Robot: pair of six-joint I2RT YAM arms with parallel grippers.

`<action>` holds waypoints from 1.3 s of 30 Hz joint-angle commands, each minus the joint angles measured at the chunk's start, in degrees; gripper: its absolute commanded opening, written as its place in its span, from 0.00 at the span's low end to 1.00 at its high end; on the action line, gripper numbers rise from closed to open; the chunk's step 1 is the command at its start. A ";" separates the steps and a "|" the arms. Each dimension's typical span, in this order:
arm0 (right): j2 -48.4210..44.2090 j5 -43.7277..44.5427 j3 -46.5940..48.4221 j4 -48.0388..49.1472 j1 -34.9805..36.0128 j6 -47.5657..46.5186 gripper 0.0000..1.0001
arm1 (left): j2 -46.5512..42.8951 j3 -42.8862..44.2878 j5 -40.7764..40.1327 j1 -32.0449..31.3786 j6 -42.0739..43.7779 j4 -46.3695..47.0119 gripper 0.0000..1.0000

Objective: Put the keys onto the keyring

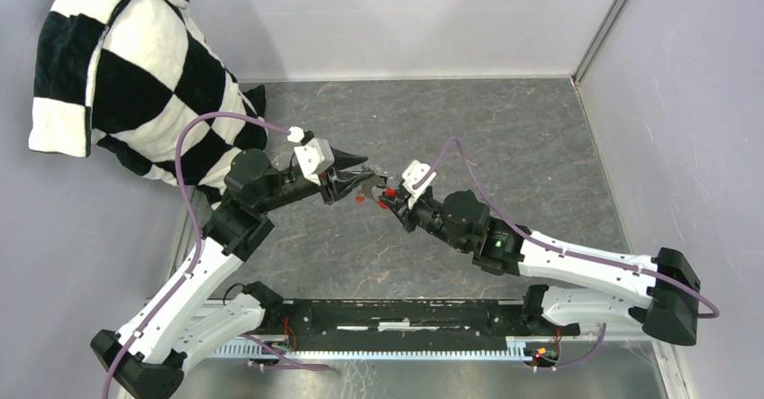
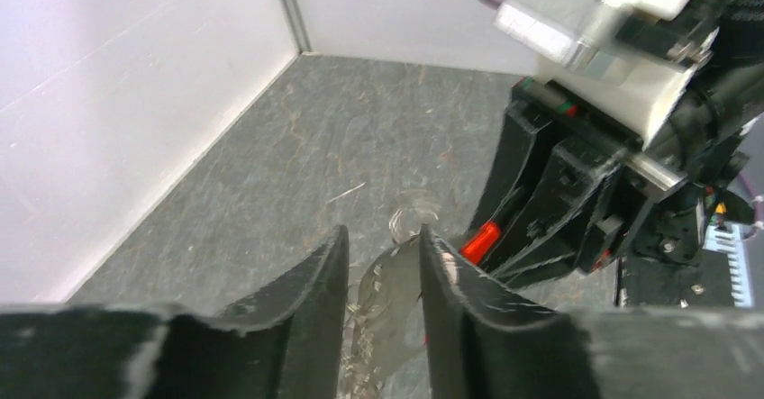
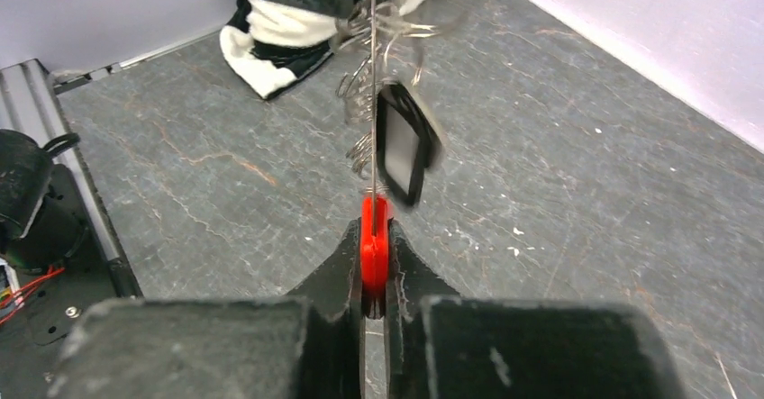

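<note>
My right gripper (image 1: 387, 196) (image 3: 374, 228) is shut on the red head of a small key (image 3: 374, 241) (image 2: 482, 240). The key's thin silvery blade, seen edge-on, points up toward the left gripper. A black-headed key (image 3: 403, 147) hangs beside that blade from the silvery loops of the keyring (image 3: 396, 25). My left gripper (image 1: 365, 178) (image 2: 383, 234) meets the right one in mid-air, its jaws a little apart. A blurred silvery piece of the keyring (image 2: 396, 277) lies between them, against the right finger. A small red piece (image 1: 362, 198) dangles below; it may be the fob.
A black-and-white checkered cloth (image 1: 135, 75) (image 3: 270, 34) lies bunched at the far left corner. White walls (image 1: 685, 102) enclose the grey stone-patterned table (image 1: 504, 138). The arms' black base rail (image 1: 387, 318) runs along the near edge.
</note>
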 commanded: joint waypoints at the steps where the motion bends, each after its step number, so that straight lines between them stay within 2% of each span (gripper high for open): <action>1: -4.00 4.32 -0.24 -0.58 0.14 -1.31 0.01 | 0.29 0.00 -7.12 -0.11 2.01 -3.89 0.60; 3: -4.66 5.26 0.13 -5.24 -0.29 -1.39 0.01 | 0.99 0.65 -9.62 -0.10 2.01 -5.37 0.72; 5: -4.89 5.34 1.01 -10.31 -1.29 -3.42 0.01 | 2.13 1.92 -12.30 -0.07 2.38 -7.59 0.93; 6: -4.59 5.38 1.87 -13.57 -2.22 -3.65 0.01 | 2.92 2.93 -13.38 -0.07 2.47 -9.11 0.99; 10: -2.31 2.68 4.86 -25.42 -8.61 -5.43 0.01 | 6.26 7.92 -16.55 0.01 4.40 -17.06 1.00; 13: 1.98 -1.39 7.62 -32.24 -15.62 -6.22 0.01 | 8.32 11.53 -22.08 0.37 2.86 -21.16 1.00; 16: 6.63 2.74 10.49 -35.60 -18.05 -8.17 0.00 | 11.15 15.04 -24.77 1.71 3.57 -26.09 1.00; 19: 11.65 12.61 14.47 -36.86 -18.14 -11.86 0.01 | 14.59 18.62 -26.01 4.92 3.07 -32.42 1.00; 22: 18.89 24.52 20.10 -39.05 -18.14 -16.52 0.00 | 17.79 20.65 -22.75 11.55 2.79 -36.01 1.00; 24: 23.20 29.36 22.81 -39.74 -18.00 -18.70 0.00 | 19.70 21.45 -19.82 16.74 3.14 -37.35 1.00; 28: 29.66 32.29 24.07 -38.65 -17.54 -20.73 0.00 | 23.98 22.76 -17.46 23.64 7.84 -41.57 1.00; 33: 38.01 36.15 23.82 -37.61 -14.47 -21.33 0.00 | 28.80 24.48 -17.86 25.88 10.41 -46.17 1.00; 39: 46.72 35.47 27.63 -39.79 -7.11 -17.83 0.00 | 29.56 23.94 -16.04 25.94 10.57 -45.51 1.00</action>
